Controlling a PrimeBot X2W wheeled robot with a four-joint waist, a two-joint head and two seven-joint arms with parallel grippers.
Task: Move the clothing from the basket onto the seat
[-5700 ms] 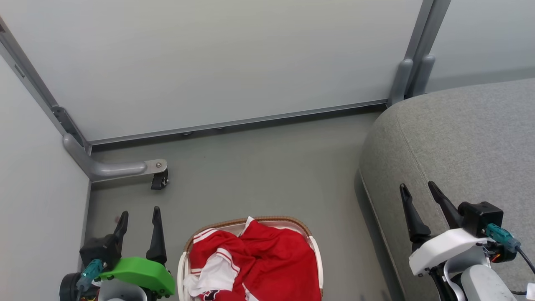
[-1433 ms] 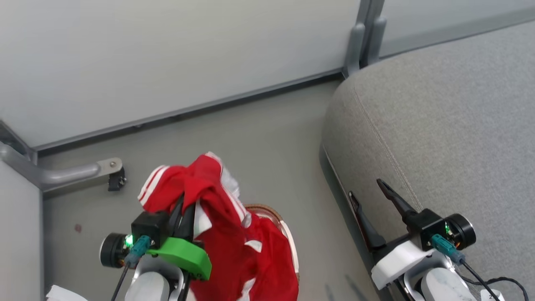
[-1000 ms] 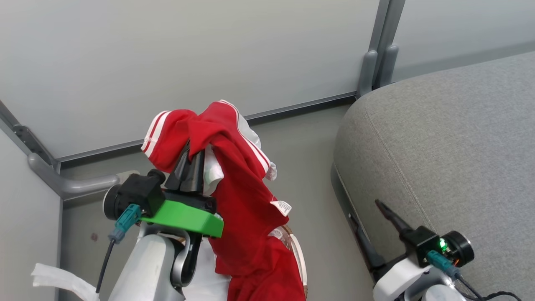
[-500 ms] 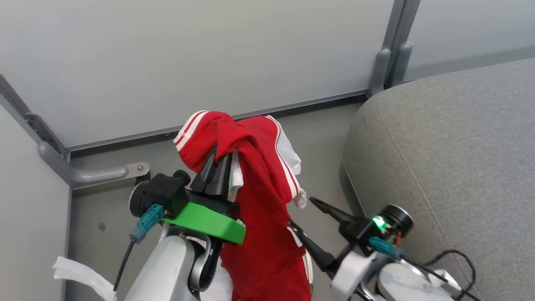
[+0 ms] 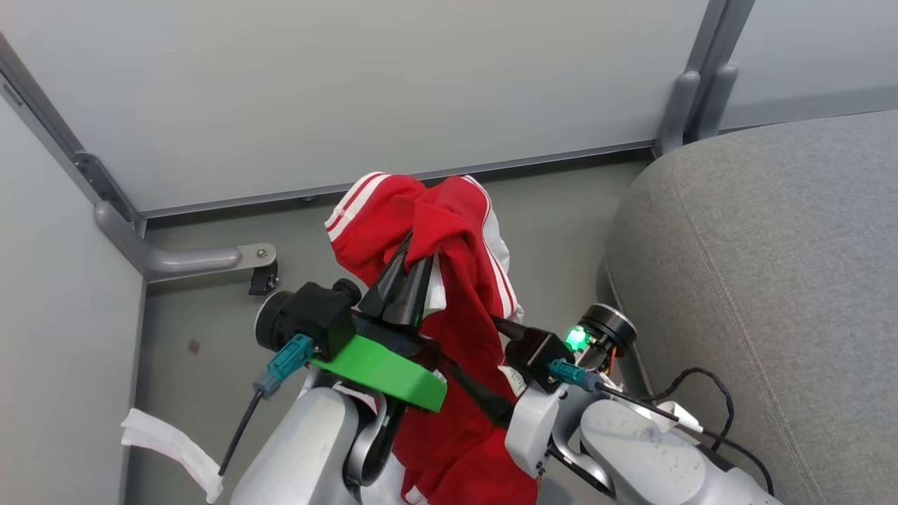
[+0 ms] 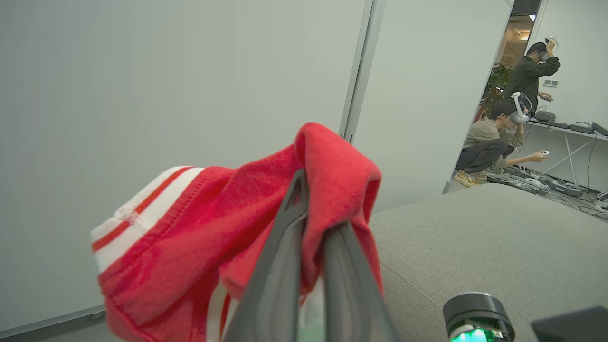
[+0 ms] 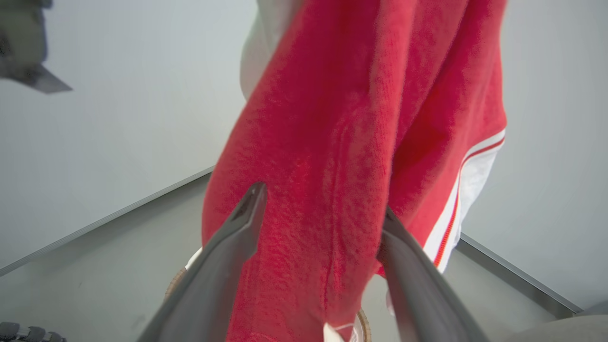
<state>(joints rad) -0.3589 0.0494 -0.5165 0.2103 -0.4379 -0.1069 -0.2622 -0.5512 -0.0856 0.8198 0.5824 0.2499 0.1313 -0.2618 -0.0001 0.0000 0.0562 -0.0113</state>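
Note:
A red garment (image 5: 456, 280) with white stripes hangs in the air, pinched at its top by my left gripper (image 5: 415, 251), which is shut on it. In the left wrist view the fabric (image 6: 266, 199) folds over that gripper (image 6: 314, 202). My right gripper (image 5: 470, 344) is open, one finger on each side of the hanging cloth. In the right wrist view the garment (image 7: 332, 142) drops between the spread fingers of the right gripper (image 7: 323, 204). A bit of the basket's brown rim (image 7: 175, 284) shows below. The grey seat (image 5: 772, 245) lies to the right.
Pale partition walls stand behind and to the left. A metal foot with a caster (image 5: 261, 279) rests on the grey floor. A white strip (image 5: 168, 442) lies at the lower left. Two people (image 6: 498, 137) are far off beyond the seat (image 6: 475, 247).
My left gripper has lifted the red garment out of the basket. My right gripper has swung left from the seat's edge, and its open fingers now stand either side of the hanging cloth. The camera shifted.

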